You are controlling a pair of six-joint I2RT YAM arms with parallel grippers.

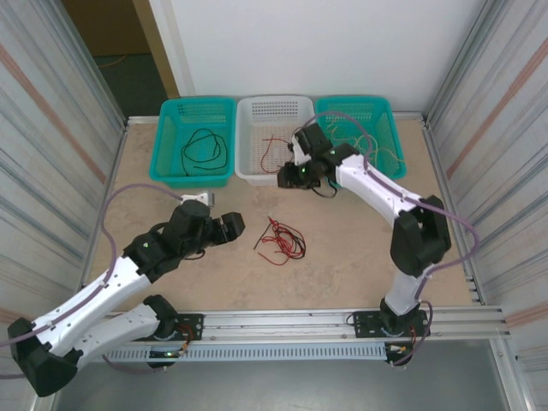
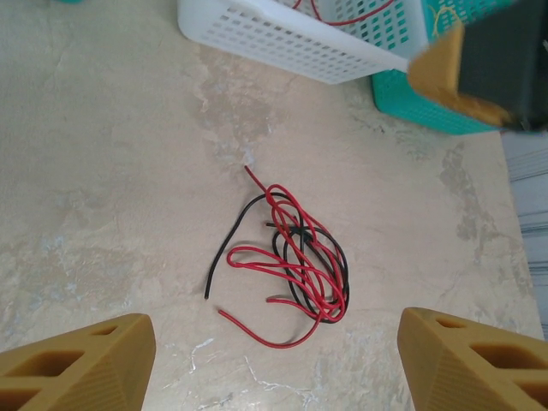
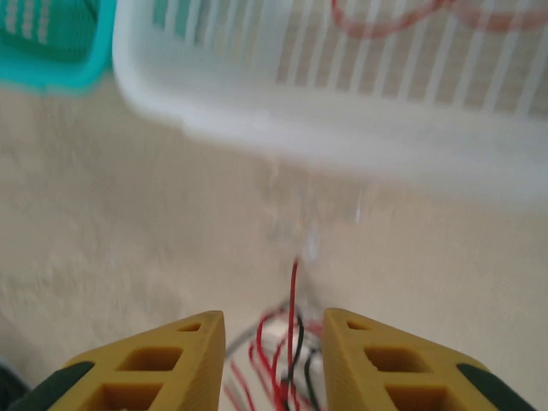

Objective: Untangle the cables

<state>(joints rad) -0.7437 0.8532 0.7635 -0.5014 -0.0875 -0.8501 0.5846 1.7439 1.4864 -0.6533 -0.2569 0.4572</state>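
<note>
A tangle of red and black cables [image 1: 281, 241] lies on the table between the arms. In the left wrist view that tangle [image 2: 295, 257] rests just ahead of my left gripper [image 2: 274, 351], which is open and holds nothing. In the top view the left gripper [image 1: 231, 227] sits left of the tangle. My right gripper [image 1: 284, 177] hovers at the front rim of the white basket [image 1: 248, 175]. Its jaws [image 3: 274, 342] stand parted, open, with blurred red and black strands [image 3: 294, 342] showing in the gap. They do not touch the fingers.
Three baskets line the far edge. The left teal basket [image 1: 167, 167] holds a black cable [image 1: 202, 151]. The white one holds a red cable [image 1: 276, 145]. The right teal basket [image 1: 390, 128] holds pale yellow cables [image 1: 364, 141]. Metal walls flank the table.
</note>
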